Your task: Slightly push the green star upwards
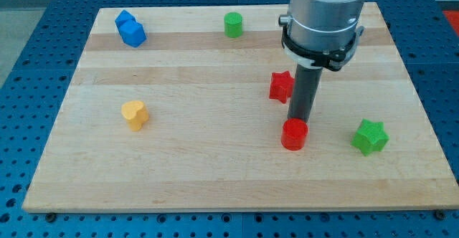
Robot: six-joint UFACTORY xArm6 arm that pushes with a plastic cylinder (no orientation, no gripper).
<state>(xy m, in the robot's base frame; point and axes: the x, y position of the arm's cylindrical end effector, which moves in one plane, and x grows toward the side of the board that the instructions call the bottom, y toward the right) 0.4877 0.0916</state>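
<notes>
**Tip resting behind the red cylinder, green star off to the right**

Hand missing from this rig altogether: only a straight dark rod, so nothing open, closed or holding. Ending in my tip (297, 119), sitting right of centre in the frame, just above the red cylinder (294, 134); touching it or only very near, impossible to tell, with the cylinder's top hiding the rod's very end. Standing just right of the red star (281, 86), close beside it.

Lying in the lower right of the frame, the green star (370, 137), well apart from the tip and level with the red cylinder, near the right edge of the tabletop (215, 181).

Sitting elsewhere: a green cylinder (233, 24) at top centre, a blue cube and a blue triangle close together at upper left, and a yellow heart-like block (134, 115) at mid left, all well apart from the rod.
</notes>
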